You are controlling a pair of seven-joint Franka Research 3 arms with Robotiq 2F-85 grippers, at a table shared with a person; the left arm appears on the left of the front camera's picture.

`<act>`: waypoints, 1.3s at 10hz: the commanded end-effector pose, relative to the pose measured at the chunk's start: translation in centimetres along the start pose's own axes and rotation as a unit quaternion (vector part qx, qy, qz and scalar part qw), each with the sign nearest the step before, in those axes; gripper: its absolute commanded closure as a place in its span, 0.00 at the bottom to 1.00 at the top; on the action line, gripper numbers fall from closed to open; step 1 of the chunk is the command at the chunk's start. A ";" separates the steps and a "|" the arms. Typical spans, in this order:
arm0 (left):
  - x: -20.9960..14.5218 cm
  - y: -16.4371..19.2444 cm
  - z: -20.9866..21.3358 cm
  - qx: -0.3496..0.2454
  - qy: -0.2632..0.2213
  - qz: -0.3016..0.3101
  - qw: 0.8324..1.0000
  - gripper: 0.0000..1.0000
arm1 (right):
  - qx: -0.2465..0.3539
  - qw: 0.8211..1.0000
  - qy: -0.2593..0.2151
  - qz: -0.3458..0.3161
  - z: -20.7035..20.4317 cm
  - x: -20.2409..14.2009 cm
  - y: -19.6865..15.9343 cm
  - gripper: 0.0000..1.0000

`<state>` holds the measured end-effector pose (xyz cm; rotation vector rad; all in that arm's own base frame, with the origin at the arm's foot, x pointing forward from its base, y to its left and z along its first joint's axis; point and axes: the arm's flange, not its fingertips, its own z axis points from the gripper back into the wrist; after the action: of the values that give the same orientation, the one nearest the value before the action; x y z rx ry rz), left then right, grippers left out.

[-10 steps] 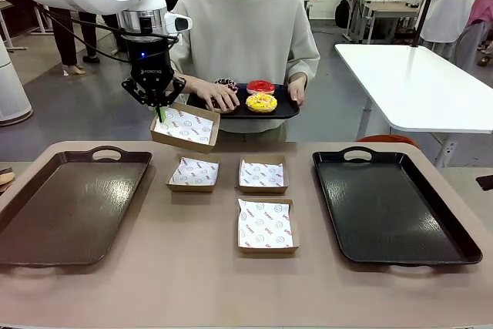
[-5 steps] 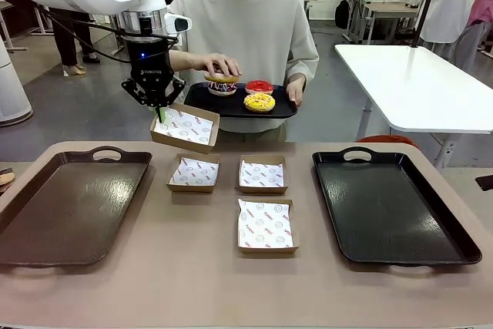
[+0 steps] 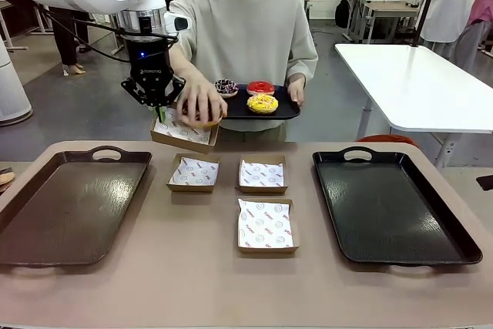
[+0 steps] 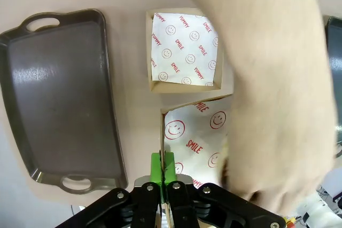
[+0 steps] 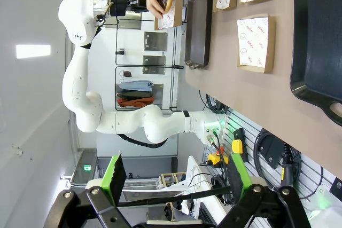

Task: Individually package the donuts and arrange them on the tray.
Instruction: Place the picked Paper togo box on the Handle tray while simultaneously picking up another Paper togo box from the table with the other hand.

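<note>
Holding a chocolate-brown donut (image 3: 203, 122) at the open top of a paper-lined box (image 3: 185, 133), a person's hand (image 3: 200, 100) reaches in from the far side of the table (image 3: 154, 290). Whether the donut touches the paper lining cannot be told. The box hangs tilted in the air above the table. One of its walls is pinched between the green pads of the left gripper (image 3: 160, 111), which is clamped tight on the cardboard edge.

A dark sprinkled donut (image 3: 226, 86), a glossy red donut (image 3: 260, 87) and a yellow donut (image 3: 263, 103) sit on a small serving tray (image 3: 286, 109), which the person's other hand (image 3: 296, 92) holds up at the far side.

Three empty lined boxes (image 3: 193, 172) lie on the table between a brown tray (image 3: 69, 206) on the robot's left and a black tray (image 3: 393, 206) on its right. The right gripper (image 5: 176, 174), seen from its own wrist camera, has its fingers spread wide with nothing between them.
</note>
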<state>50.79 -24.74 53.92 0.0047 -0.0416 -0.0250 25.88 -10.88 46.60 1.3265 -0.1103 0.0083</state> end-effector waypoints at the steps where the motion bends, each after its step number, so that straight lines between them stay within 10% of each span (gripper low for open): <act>1: -0.7 0.4 -0.1 0.002 -0.002 0.007 1.000 1.00 | 0.006 1.000 0.003 0.002 0.0 -0.1 0.1 0.00; 13: -0.7 0.4 -0.1 0.002 -0.002 0.007 1.000 1.00 | 0.006 1.000 0.003 0.002 0.0 -0.1 0.1 0.00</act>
<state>50.77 -24.72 53.83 0.0054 -0.0400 -0.0249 25.88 -10.88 46.60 1.3265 -0.1103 0.0083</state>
